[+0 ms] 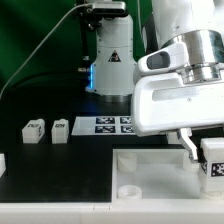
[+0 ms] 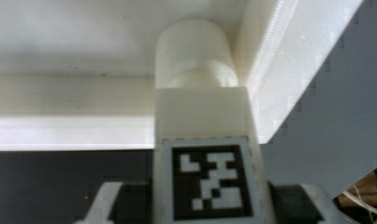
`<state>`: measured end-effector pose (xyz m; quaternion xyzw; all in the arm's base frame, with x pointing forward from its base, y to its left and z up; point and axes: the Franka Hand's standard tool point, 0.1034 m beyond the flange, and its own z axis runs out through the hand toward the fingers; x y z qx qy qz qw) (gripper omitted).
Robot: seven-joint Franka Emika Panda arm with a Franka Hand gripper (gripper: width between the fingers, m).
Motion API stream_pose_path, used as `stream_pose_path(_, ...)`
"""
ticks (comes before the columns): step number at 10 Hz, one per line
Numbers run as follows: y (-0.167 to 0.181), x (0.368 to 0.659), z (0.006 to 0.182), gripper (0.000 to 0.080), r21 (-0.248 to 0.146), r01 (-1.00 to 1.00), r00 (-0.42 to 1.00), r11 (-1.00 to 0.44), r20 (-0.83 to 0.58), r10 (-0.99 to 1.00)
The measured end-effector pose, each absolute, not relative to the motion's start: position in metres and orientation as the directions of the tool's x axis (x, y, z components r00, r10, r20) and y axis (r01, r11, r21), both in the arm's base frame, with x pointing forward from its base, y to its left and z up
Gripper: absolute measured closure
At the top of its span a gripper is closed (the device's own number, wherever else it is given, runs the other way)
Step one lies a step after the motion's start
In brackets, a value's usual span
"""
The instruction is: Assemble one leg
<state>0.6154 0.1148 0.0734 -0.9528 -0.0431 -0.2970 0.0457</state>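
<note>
My gripper [image 1: 205, 158] is shut on a white leg [image 2: 206, 130] with a black-and-white tag on its side. In the exterior view the leg [image 1: 214, 160] hangs at the right, just over the white tray-like part [image 1: 160, 172] near its right end. In the wrist view the leg's end points at the rounded socket in the tray's inner corner [image 2: 256, 85]; I cannot tell if it touches. Grey fingers [image 2: 117, 200] press both sides of the leg. Two more legs [image 1: 34, 130] [image 1: 61, 129] stand on the black table at the exterior view's left.
The marker board [image 1: 103, 124] lies flat behind the tray. A camera on a black stand [image 1: 108, 60] rises at the back. Another white part [image 1: 2, 162] pokes in at the left edge. Green cloth backs the scene.
</note>
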Motion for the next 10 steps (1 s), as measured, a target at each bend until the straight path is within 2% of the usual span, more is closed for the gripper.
stream_pose_path(5,0.1149,0.6135,0.0709,0.0506,-0.064,0.109,0.830,-0.992,0.554,0.056)
stream_pose_path(7,0.1149,0.6133,0.0704,0.0193,-0.063,0.109,0.831,-0.992,0.554,0.056)
stream_pose_path(10,0.1149,0.6130,0.0699,0.0152,-0.064,0.109,0.831,-0.992,0.553,0.056)
